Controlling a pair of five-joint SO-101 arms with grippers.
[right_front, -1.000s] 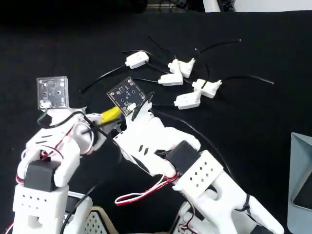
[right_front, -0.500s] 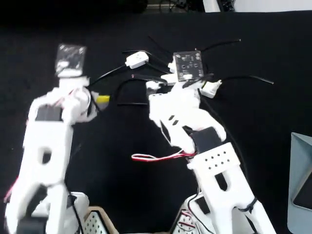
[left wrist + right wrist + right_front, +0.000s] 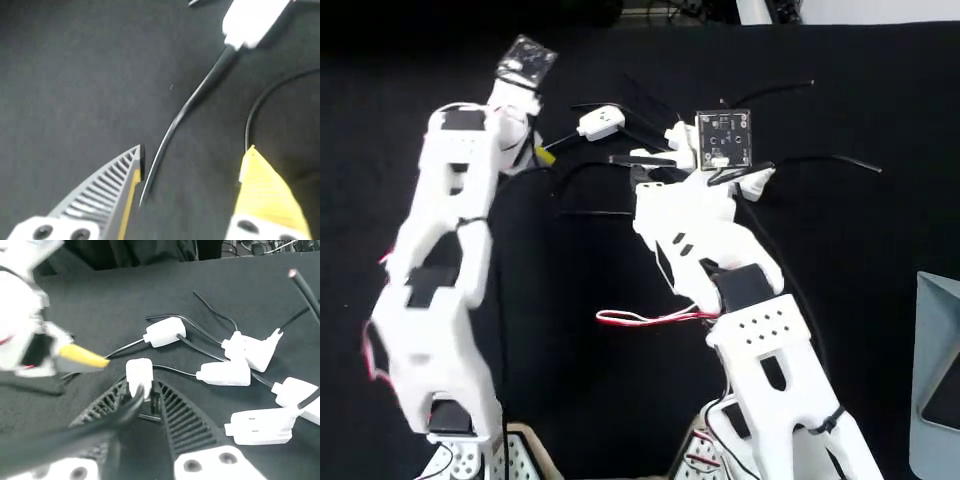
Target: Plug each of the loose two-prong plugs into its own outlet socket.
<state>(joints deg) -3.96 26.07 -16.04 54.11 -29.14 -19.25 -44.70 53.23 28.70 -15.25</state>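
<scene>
Left pincer now farther forward, wide over black cord, right pincer gripping white plug.

White arm shells, black servos, red-white wires — left tool: one grey ribbed finger, one yellow

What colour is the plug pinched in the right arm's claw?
White; the plug shows best in the right wrist view.

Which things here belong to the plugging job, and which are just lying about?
Job:
- plug, held in the right gripper
- other white connectors nearby
- left gripper, open over a cable

Lying about:
- grey bin off to the side
- dark item in it
</scene>
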